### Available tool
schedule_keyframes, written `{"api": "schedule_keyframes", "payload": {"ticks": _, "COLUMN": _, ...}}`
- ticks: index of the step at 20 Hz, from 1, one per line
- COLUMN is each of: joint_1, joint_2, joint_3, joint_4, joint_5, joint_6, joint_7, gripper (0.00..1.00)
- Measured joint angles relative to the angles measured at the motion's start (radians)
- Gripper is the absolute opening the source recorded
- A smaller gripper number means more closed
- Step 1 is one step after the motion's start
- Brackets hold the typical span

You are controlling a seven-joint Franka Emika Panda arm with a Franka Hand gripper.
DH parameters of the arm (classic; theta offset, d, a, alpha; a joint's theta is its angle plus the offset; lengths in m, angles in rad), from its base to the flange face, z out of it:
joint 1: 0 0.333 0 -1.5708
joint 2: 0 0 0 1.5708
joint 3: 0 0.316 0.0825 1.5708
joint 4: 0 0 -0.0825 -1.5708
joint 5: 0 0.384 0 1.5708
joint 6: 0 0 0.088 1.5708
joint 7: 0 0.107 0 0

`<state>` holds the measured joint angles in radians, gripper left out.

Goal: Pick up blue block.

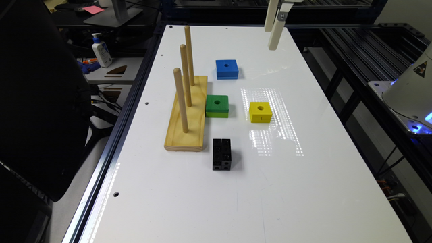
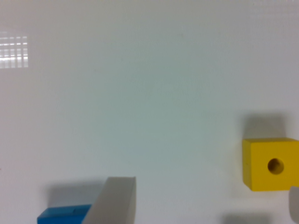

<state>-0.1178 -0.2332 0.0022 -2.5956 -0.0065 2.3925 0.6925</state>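
Blue block [image 1: 226, 69] is sitting flat on the white desk [image 1: 303, 189], toward the far end, just right of the wooden peg stand [image 1: 189, 114] in the exterior view, with the green block [image 1: 217, 106] nearer to us beside that stand and the yellow block [image 1: 260, 111] off to the right of the green one. We're clearly at the approach step: the jaws [image 1: 274, 27] hang high over the far end of the desk, up and to the exterior view's right of the blue block, nowhere near touching it. From the wrist view we see one pale finger [image 2: 114, 203] in front of a sliver of blue block [image 2: 63, 215], and a bit of the other at the frame edge near the yellow block [image 2: 271, 164], so we'd say the jaws are spread wide with nothing between them. Next move, as we read it: slide across until the blue block is centred between the fingers, then drop straight down around its sides before closing. We'd also keep an eye on the pegs, since they stand tall close by.
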Motion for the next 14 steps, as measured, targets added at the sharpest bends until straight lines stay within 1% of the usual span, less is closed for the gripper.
{"api": "schedule_keyframes", "payload": {"ticks": 5, "joint_1": -0.001, "joint_2": 0.01, "joint_3": 0.0, "joint_4": 0.009, "joint_5": 0.0, "joint_6": 0.0, "joint_7": -0.002, "gripper": 1.0}}
{"api": "schedule_keyframes", "payload": {"ticks": 10, "joint_1": -0.004, "joint_2": 0.01, "joint_3": 0.0, "joint_4": 0.01, "joint_5": -0.0001, "joint_6": 0.0, "joint_7": -0.004, "gripper": 1.0}}
{"api": "schedule_keyframes", "payload": {"ticks": 12, "joint_1": -0.009, "joint_2": 0.01, "joint_3": 0.0, "joint_4": 0.012, "joint_5": -0.0004, "joint_6": 0.0, "joint_7": -0.008, "gripper": 1.0}}
{"api": "schedule_keyframes", "payload": {"ticks": 14, "joint_1": -0.018, "joint_2": 0.011, "joint_3": 0.0, "joint_4": 0.015, "joint_5": -0.0007, "joint_6": 0.0, "joint_7": -0.016, "gripper": 1.0}}
